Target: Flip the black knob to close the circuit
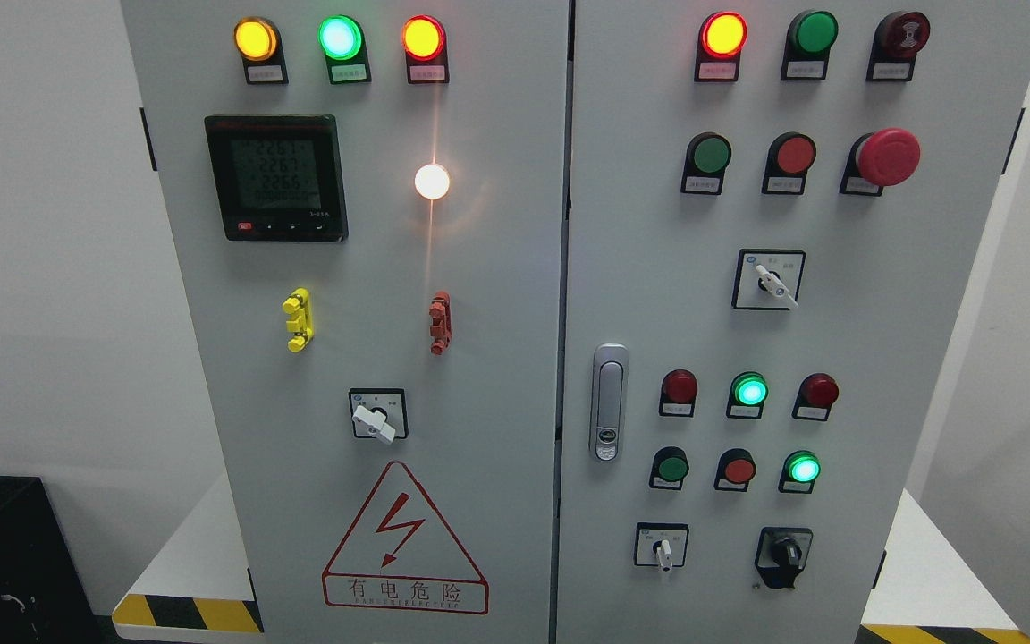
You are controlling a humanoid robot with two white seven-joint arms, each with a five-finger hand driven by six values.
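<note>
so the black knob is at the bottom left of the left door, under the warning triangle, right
Not quite. The head view shows the black knob at the bottom right of the right door, beside a white-handled switch. The warning triangle is on the left door.

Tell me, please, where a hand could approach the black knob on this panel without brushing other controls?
Bare panel lies right of the black knob, out to the cabinet edge, and below it. It is crowded above, where the lit green lamp sits, and to its left, by the white-handled switch. Neither robot hand is in view.
</note>
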